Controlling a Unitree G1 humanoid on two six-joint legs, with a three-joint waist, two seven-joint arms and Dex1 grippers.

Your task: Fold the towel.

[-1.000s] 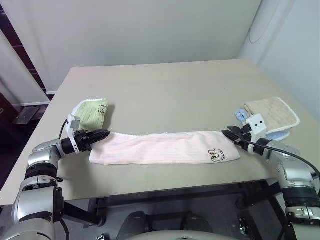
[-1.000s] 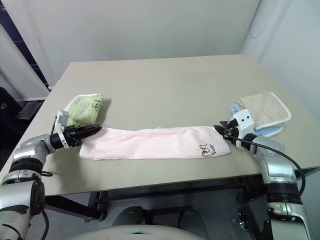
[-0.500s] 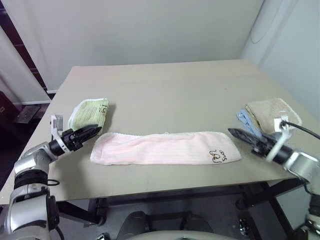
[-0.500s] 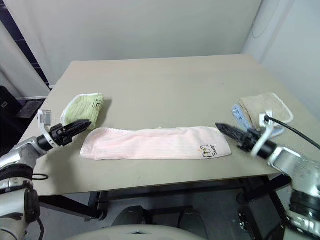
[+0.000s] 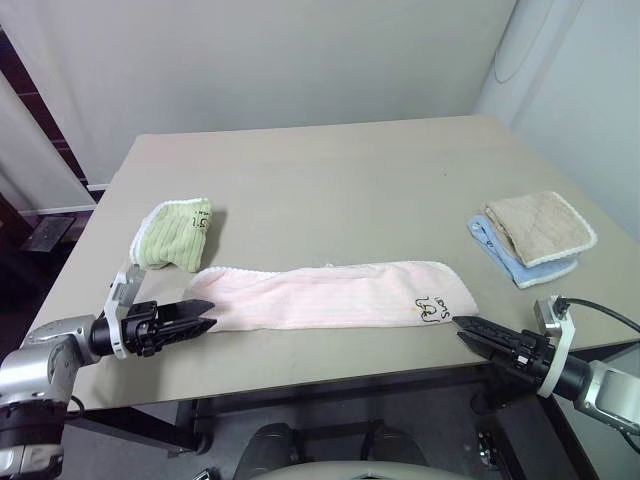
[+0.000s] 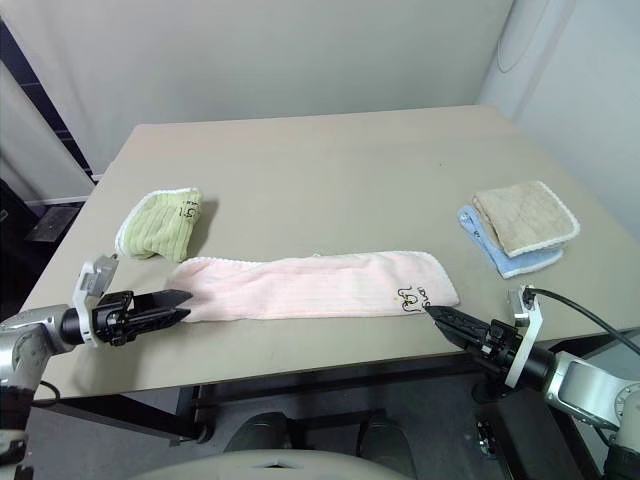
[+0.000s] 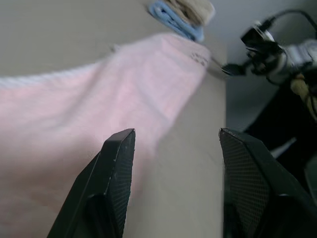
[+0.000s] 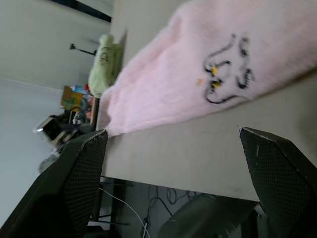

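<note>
The towel (image 5: 335, 296) is laid flat along the near edge of the table (image 5: 330, 180), its long axis running left to right — one end toward each arm. The left gripper (image 5: 196, 314), fingers spread, is seen nearly touching the left end; the right gripper (image 5: 472, 328), spread wide, is held just off the marked end — seemingly slightly farther away.

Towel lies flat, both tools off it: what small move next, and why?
Probably bring the open right tool forward onto the towel corner by the black mark, to grip it; the left tool sits open by the other end, holding nothing.
</note>
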